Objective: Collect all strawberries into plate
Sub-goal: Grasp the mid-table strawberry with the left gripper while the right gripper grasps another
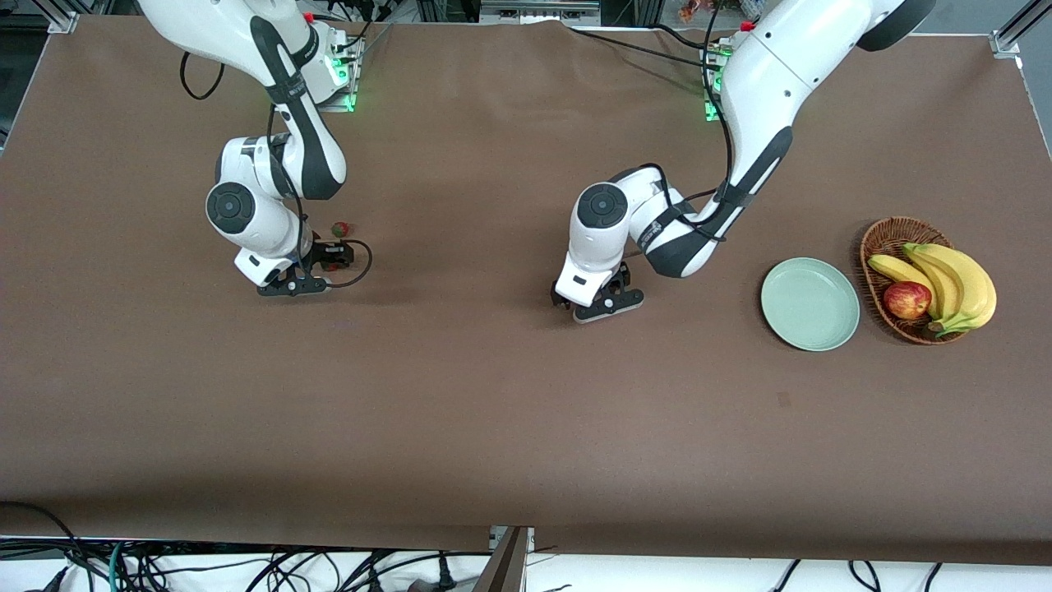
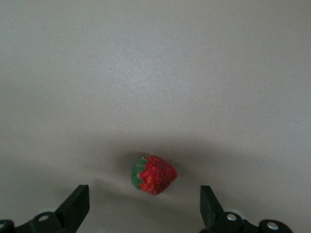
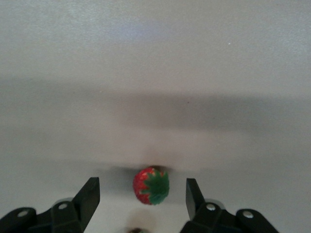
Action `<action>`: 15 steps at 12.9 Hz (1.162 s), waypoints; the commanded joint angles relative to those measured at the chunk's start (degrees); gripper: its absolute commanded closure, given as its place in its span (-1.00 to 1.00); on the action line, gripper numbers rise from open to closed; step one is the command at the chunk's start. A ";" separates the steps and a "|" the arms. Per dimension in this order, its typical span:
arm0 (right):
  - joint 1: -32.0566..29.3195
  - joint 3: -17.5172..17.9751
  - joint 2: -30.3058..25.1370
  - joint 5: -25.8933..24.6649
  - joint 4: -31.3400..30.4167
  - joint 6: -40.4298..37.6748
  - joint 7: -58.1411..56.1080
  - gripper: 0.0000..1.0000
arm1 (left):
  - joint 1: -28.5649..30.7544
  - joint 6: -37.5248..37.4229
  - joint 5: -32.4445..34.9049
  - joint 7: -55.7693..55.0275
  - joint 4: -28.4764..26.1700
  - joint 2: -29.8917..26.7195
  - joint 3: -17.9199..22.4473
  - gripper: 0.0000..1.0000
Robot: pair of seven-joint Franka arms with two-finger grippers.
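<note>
In the left wrist view a small red strawberry (image 2: 153,174) with a green top lies on the table between the wide-apart fingers of my left gripper (image 2: 144,195), touching neither. That gripper (image 1: 597,306) is low over the middle of the table and hides this berry in the front view. My right gripper (image 3: 141,188) is open around another strawberry (image 3: 151,186), with a gap on each side. It (image 1: 293,286) sits low toward the right arm's end. A third strawberry (image 1: 339,228) lies beside it, farther from the front camera. The mint-green plate (image 1: 809,304) holds nothing.
A wicker basket (image 1: 883,238) with bananas (image 1: 957,284) and a red-yellow apple (image 1: 906,299) stands beside the plate at the left arm's end. Brown cloth covers the whole table.
</note>
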 commanded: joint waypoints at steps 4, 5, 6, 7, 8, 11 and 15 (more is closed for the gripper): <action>-0.34 -0.06 0.78 1.34 -1.44 2.39 -2.04 0.11 | -0.83 -0.42 1.50 -2.14 3.14 1.57 0.53 0.06; -0.34 -0.06 0.87 1.43 -1.44 2.30 -1.95 0.25 | -0.83 -0.42 1.41 -2.15 3.14 1.57 0.54 0.20; -0.34 0.03 0.87 1.43 -1.44 2.30 -1.95 0.41 | -0.83 -0.42 1.24 -2.15 3.14 1.57 0.54 0.21; -0.34 0.03 0.87 1.95 -1.26 2.30 -2.04 0.57 | -0.83 -0.42 1.24 -2.24 3.14 1.74 0.54 0.22; -0.34 0.03 0.87 2.56 -0.91 2.30 -2.04 0.64 | -0.83 -0.42 1.32 -2.93 3.14 1.75 0.54 0.33; 0.97 1.25 0.87 6.86 2.41 1.51 -1.07 0.68 | 0.13 -1.56 0.89 -2.77 5.32 0.87 0.45 0.45; 2.73 4.42 2.36 7.84 13.73 -8.39 12.15 0.67 | 9.86 -7.09 -1.57 3.18 6.48 -3.87 -5.07 0.56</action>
